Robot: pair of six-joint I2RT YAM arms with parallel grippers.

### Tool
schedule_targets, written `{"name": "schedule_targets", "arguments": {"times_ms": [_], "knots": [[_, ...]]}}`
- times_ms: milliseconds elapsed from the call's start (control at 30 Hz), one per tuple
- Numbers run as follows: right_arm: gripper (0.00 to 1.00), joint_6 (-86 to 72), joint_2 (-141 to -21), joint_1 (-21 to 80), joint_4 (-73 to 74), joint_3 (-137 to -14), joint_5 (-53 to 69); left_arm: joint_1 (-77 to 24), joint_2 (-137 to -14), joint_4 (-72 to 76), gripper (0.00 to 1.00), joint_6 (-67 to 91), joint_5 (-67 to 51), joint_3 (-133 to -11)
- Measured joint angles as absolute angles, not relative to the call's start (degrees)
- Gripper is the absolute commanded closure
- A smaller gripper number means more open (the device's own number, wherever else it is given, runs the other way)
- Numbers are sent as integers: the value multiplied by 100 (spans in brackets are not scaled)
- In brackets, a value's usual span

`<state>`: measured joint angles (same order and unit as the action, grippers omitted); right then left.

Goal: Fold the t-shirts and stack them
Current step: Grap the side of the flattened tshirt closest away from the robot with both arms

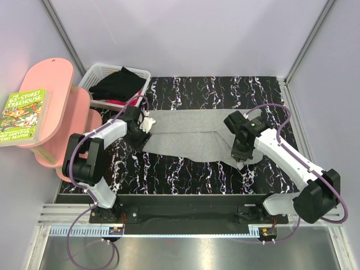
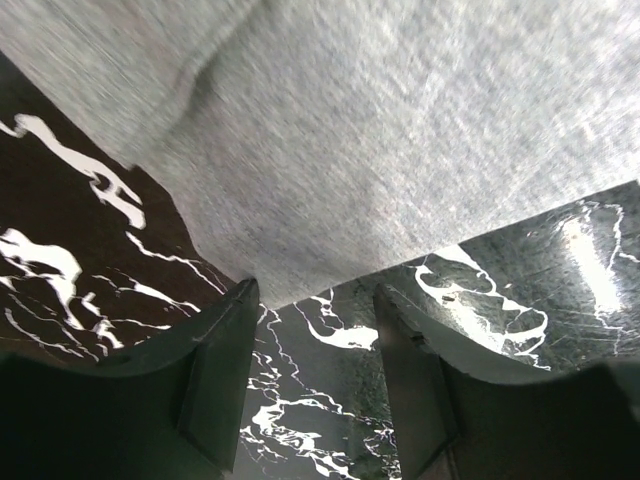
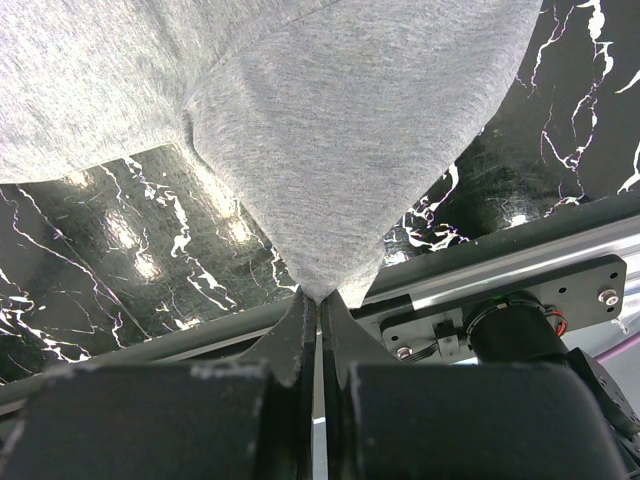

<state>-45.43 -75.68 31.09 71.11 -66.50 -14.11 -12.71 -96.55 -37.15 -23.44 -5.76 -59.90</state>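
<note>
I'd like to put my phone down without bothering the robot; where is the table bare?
Bare table runs along the far side, between the grey shirt and the back wall, right of the basket. Another strip lies between the shirt and the arm bases. The middle and left are crowded.

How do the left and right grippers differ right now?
The left gripper is open, a grey t-shirt corner loose at its gap; the right gripper is shut, pinching the cloth. The left is at the shirt's left end, the right at its right end. Both work one shirt.
</note>
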Motion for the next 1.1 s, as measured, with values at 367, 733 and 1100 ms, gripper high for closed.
{"name": "schedule_targets", "arguments": {"times_ms": [367, 733, 1100], "knots": [[100, -4523, -7566, 3109, 7102, -6650, -1411, -1236, -9546, -3636, 45, -2318, -486, -5616], [100, -4523, -7496, 3109, 7072, -6650, -1409, -1168, -9644, -3634, 65, -2128, -543, -5754], [100, -4519, -7461, 3109, 7054, -6630, -1409, -1168, -9876, -3627, 100, -2027, -635, -6080]]}}
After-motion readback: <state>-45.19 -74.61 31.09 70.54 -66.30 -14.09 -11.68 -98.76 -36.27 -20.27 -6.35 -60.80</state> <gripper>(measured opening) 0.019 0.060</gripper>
